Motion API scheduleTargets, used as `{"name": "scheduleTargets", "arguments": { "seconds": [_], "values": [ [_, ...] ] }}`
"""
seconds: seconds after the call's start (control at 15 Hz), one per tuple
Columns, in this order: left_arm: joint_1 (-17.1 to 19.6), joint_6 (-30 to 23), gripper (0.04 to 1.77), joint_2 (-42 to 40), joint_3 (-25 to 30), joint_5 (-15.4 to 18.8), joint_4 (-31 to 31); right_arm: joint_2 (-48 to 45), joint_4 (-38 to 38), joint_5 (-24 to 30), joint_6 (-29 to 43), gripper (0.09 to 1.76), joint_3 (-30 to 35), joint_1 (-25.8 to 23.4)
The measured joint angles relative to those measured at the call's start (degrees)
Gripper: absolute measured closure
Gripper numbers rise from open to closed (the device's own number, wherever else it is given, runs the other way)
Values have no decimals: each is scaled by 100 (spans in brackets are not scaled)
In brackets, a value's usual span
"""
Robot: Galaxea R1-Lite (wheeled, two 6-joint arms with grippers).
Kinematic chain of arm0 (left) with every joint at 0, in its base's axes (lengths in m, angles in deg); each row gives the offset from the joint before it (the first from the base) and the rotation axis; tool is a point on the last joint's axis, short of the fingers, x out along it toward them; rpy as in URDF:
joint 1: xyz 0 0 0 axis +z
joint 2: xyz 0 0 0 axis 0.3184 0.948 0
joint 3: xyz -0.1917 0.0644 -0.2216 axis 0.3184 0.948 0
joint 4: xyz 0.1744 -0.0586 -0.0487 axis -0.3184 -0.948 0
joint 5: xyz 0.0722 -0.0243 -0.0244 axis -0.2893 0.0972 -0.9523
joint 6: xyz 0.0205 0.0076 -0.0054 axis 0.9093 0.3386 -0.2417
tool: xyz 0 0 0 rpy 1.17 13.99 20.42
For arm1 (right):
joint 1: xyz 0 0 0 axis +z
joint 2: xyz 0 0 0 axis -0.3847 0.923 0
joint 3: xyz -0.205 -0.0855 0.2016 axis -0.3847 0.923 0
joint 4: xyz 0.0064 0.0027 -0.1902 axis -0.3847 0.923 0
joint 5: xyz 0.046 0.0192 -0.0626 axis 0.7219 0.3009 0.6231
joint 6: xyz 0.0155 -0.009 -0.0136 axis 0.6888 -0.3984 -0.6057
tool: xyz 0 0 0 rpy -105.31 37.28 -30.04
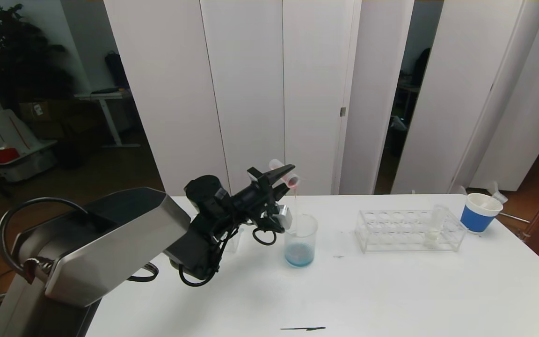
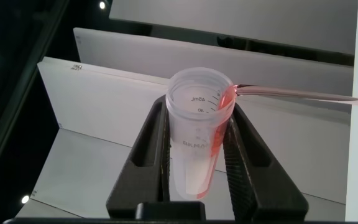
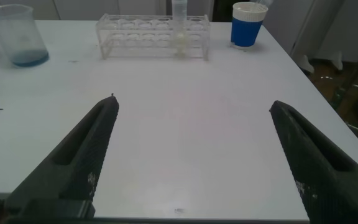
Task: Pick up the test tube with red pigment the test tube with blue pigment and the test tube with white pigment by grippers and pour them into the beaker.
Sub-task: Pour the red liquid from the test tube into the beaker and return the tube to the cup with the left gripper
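Note:
My left gripper (image 1: 284, 174) is shut on the test tube with red pigment (image 1: 293, 179), holding it tipped over, mouth downward, above the beaker (image 1: 301, 238). In the left wrist view a thin red stream (image 2: 291, 93) runs from the lip of the tube (image 2: 197, 143). The beaker holds a shallow layer of blue liquid. The test tube with white pigment (image 1: 435, 224) stands upright in the clear rack (image 1: 407, 229) at the right. The test tube with blue pigment is out of view. My right gripper (image 3: 191, 109) hangs open above the near table, holding nothing, and is absent from the head view.
A blue-banded white paper cup (image 1: 479, 213) stands right of the rack near the table's right edge. A thin dark mark (image 1: 303, 328) lies near the front edge. White wall panels stand behind the table.

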Motion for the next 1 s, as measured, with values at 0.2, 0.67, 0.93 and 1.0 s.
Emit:
{"name": "scheduleTargets", "arguments": {
  "seconds": [0.2,0.67,0.93,1.0],
  "values": [
    [-9,41,122,-30,-44,-6,0,0,0,0,0,10,0,0],
    [-4,107,122,-61,-190,-9,2,0,0,0,0,10,0,0],
    [-1,138,122,-85,-197,-11,2,0,0,0,-2,10,0,0],
    [2,140,122,-99,-197,-11,2,0,0,0,-2,10,0,0]
  ]
}}
